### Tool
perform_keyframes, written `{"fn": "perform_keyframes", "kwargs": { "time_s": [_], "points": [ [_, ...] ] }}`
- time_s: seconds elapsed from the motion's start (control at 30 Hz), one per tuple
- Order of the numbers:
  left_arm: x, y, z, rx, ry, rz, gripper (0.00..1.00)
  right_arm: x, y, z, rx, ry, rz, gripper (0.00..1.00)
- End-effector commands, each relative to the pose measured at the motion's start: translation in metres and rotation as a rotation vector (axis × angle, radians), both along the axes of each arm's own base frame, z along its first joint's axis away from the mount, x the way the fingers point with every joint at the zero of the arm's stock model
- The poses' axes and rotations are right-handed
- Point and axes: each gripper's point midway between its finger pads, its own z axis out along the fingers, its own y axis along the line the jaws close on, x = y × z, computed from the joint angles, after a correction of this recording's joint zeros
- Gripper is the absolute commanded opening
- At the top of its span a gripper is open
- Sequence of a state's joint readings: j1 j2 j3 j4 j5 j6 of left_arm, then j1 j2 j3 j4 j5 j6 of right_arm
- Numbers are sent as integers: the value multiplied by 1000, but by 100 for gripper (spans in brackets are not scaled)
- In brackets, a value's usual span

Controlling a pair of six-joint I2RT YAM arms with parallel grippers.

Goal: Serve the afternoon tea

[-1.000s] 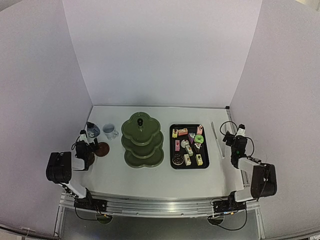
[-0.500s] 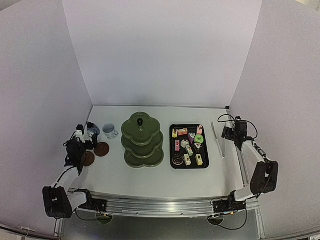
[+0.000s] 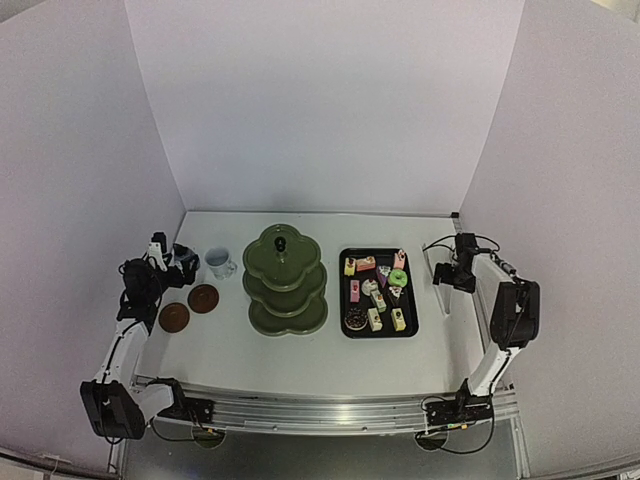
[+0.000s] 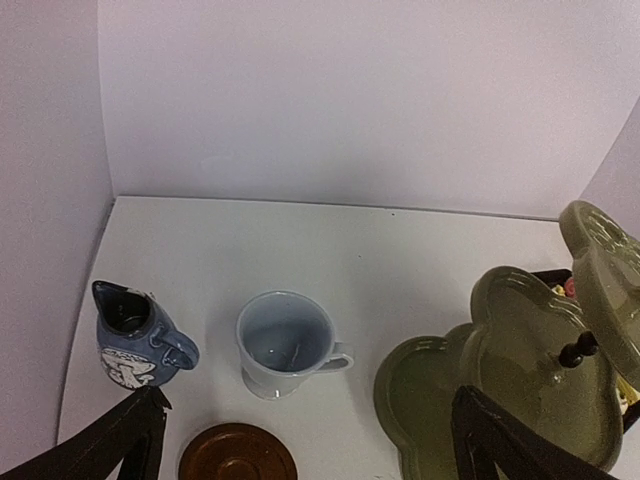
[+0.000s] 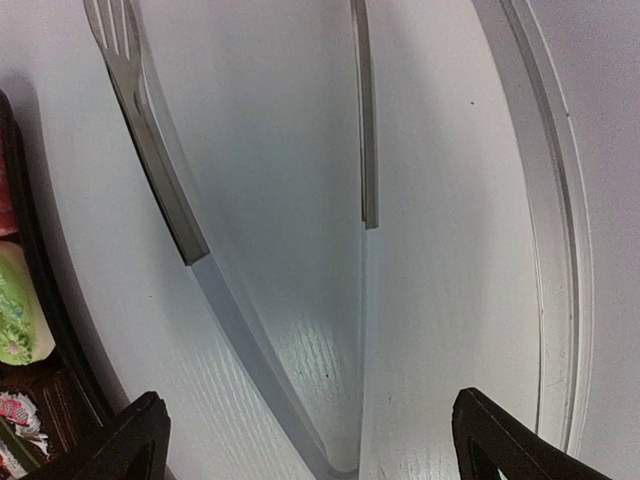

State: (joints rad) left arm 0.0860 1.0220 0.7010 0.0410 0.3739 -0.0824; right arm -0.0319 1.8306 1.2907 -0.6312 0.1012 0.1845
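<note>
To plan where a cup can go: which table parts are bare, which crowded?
Bare: the near strip of table before the three-tier stand and black tray; also behind them, toward the back wall. Crowded: the left corner with cups and coasters.

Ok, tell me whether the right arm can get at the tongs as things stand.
Probably yes: the right gripper hangs open directly over the tongs, which lie bare on the table with nothing on them.

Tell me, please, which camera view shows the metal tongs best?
The right wrist view: the tongs fill the frame, both blades and the forked tip clear. The top external view shows only a thin pale line; the left wrist view misses them.
</note>
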Motion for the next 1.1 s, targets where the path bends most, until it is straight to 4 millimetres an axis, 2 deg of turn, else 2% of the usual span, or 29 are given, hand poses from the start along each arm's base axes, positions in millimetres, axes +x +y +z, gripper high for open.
{"fn": "perform_keyframes", "kwargs": {
  "time_s": [0.0, 0.1, 0.2, 0.43, 0.57, 0.73, 1.07],
  "points": [
    [-1, -16, 12, -44, -4, -92, 99, 0, 6, -13, 24, 82, 8, 95],
    [1, -18, 11, -35, -4, -107, 100, 4, 8, -26, 34, 111, 14, 91],
    [3, -21, 10, -25, -3, -126, 99, 11, 7, -38, 27, 136, 12, 80],
    [8, -21, 8, -6, -1, -128, 99, 20, 4, -55, 15, 164, 8, 70],
    [11, -21, 9, -7, -2, -128, 99, 19, 1, -62, -4, 180, 1, 67],
    [12, -19, 10, 11, -12, -123, 99, 12, -1, -69, -14, 203, -4, 58],
    [12, -18, 7, 29, -17, -120, 100, 0, 2, -86, 9, 253, -19, 58]
  ]
}}
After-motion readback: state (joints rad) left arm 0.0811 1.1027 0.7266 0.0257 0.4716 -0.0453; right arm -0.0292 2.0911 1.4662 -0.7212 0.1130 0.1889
